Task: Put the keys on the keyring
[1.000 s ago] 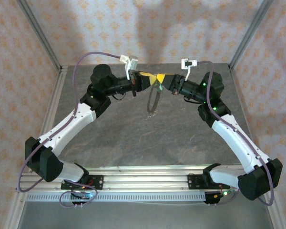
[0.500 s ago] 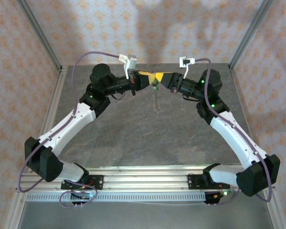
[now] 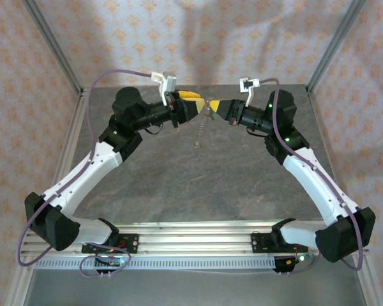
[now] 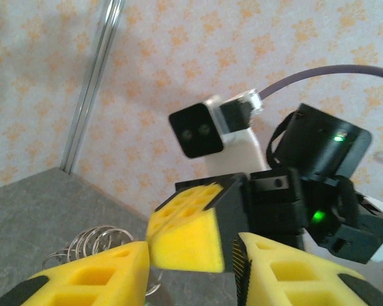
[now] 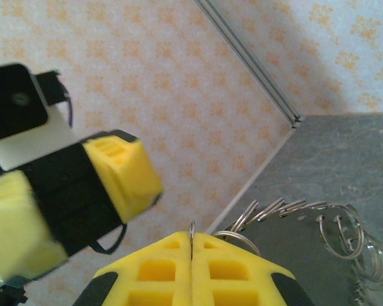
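Keyring (image 5: 287,207) hangs pinched between the clenched yellow fingers of the right gripper (image 5: 191,245), its coils trailing below that gripper toward the grey table (image 3: 179,178); facing the right gripper, just beside its tip, the left gripper (image 4: 193,268) has its fingers spread apart, grasping nothing

The left gripper (image 3: 201,104) and right gripper (image 3: 212,106) have yellow pads (image 5: 179,271) on black bodies. The table (image 3: 198,185) is mottled grey, the keyring (image 5: 293,206) silvery, and the far wall (image 3: 210,38) cream with orange flower motifs.
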Controlling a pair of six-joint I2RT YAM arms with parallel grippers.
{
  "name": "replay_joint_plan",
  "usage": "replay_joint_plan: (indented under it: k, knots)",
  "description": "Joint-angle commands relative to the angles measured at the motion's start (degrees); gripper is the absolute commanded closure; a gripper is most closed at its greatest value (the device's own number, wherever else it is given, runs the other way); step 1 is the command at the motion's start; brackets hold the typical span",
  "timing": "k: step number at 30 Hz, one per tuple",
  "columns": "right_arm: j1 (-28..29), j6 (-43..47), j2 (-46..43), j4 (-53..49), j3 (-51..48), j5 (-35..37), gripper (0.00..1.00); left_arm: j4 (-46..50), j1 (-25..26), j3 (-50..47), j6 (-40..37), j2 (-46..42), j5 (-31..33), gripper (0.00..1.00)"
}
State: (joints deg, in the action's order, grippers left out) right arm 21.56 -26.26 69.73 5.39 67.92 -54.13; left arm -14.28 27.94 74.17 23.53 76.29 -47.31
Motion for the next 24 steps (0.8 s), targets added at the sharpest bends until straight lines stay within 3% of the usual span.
replay_joint_plan:
  k: [1, 11, 24]
  knots:
    - [-0.86, 6.0, -0.48, -4.91, 4.82, -3.42, 1.0, 3.02, -1.04, 1.7, -2.91, -1.04, -0.63, 0.58]
    - [-1.56, 26.01, 2.67, -30.63, 16.71, -7.52, 1.0, 17.32, -3.25, 9.32, -10.76, 3.27, -10.04, 0.58]
    - [-1.7, 25.59, 3.09, -28.88, 16.02, -9.72, 1.0, 19.7, -3.38, 13.2, -10.88, 7.73, -18.37, 0.69]
